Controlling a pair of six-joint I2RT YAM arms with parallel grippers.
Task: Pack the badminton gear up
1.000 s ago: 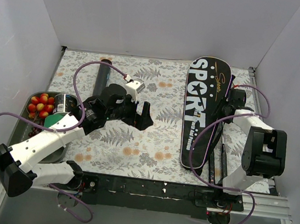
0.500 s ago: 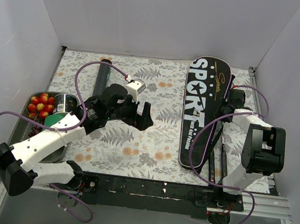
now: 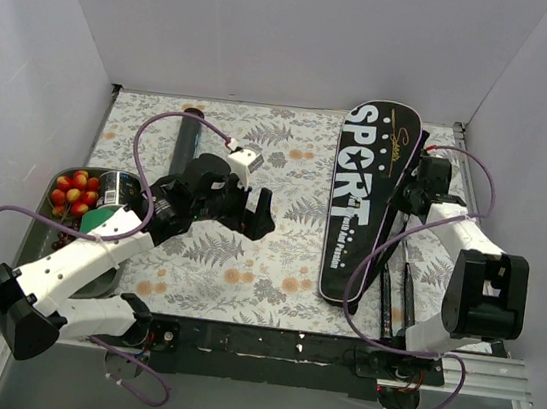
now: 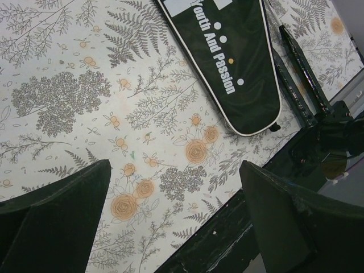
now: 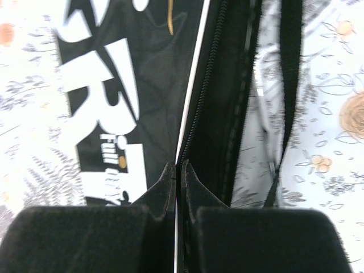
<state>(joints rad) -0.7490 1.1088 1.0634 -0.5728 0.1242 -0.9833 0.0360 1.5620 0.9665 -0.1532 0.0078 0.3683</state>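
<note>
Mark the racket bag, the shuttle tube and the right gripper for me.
racket bag (image 3: 364, 191): top external view, middle of its lettered face.
shuttle tube (image 3: 187, 139): top external view, midway along the dark tube.
right gripper (image 5: 177, 166): right wrist view, between its shut fingertips at the bag's white-piped edge.

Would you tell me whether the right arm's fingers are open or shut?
Shut: the right fingers meet tip to tip on the racket bag's piped edge.

Left arm (image 3: 85, 260) extends forward, well left of the racket bag (image 3: 364, 206); left gripper (image 4: 175, 170) stands wide apart, holding nothing. Right arm (image 3: 462, 229) lies beside the bag's right side; right gripper (image 5: 178, 166) is pinched closed on its edge.
</note>
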